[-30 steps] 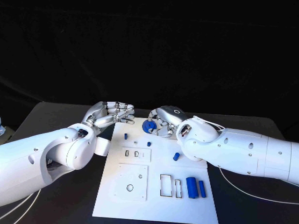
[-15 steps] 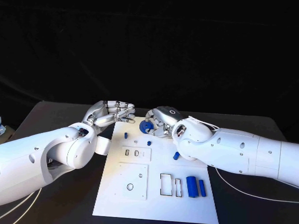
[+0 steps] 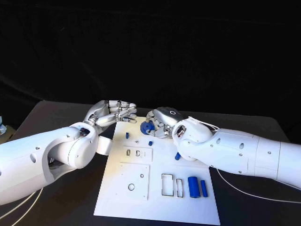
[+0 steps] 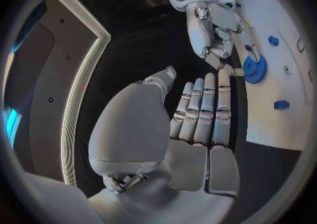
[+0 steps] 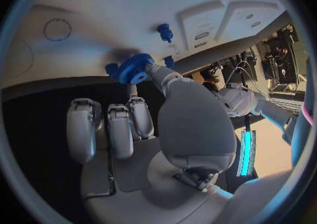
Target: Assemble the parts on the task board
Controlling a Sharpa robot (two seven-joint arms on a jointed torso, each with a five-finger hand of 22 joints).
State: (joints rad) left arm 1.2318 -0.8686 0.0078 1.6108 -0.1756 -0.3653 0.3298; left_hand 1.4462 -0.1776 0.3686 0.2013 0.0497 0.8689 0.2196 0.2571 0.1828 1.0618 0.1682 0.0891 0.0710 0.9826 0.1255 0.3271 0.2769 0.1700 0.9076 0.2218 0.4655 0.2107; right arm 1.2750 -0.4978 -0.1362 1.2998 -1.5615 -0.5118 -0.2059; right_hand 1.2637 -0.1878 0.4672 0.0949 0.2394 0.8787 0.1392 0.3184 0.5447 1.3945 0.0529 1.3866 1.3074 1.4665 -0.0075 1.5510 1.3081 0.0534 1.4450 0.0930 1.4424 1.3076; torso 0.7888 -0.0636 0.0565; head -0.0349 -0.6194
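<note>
My left hand (image 3: 114, 113) and my right hand (image 3: 161, 123) crowd the far edge of the task board (image 3: 157, 197), a narrow gap between them. The board's near half holds a square white plate, two empty frames and three blue parts (image 3: 194, 188) standing near its right edge.

No text, label, brand, number or sign can be read anywhere.

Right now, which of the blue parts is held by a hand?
The blue gear, at the far end of the board. The right hand pinches it, as its wrist view shows; the other blue parts lie or stand on the board untouched.
</note>
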